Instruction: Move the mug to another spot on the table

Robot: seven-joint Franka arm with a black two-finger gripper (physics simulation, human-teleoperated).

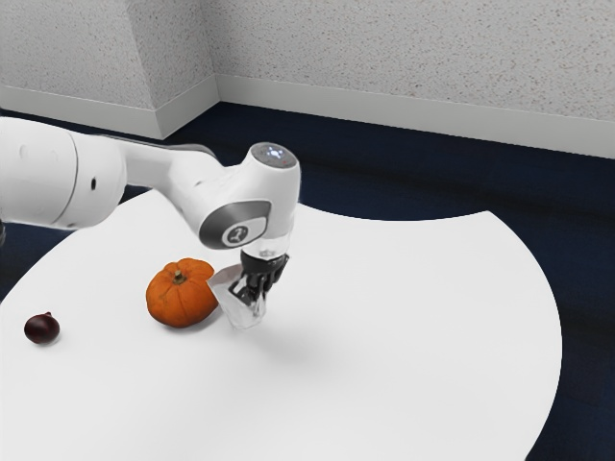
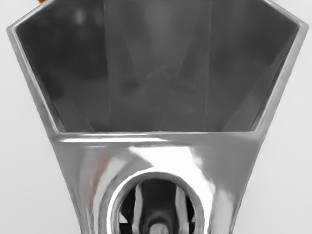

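The mug sits a little left of the exterior view's centre, tipped at an angle, just right of the pumpkin. I cannot tell whether its lower edge touches the table. My gripper comes down on it from above, black fingers clamped on the mug's handle, so I judge the grasp made and the carrying step in hand. The next move calls for a lift clear of the tabletop and a sweep toward the bare white stretch at the frame's right, away from the pumpkin. It then needs a levelled set-down, since the mug hangs tilted in my grip.

The mug is polished metal, silvery and mirror-like, its wall cut in flat facets. In the wrist view its inside is an angular dark hollow, with a rounded handle ring nearest my hand. The pumpkin is orange, ribbed and stubby-stemmed. Farther left lies a small, glossy dark-red bulb. The table is matte white with a curved edge.
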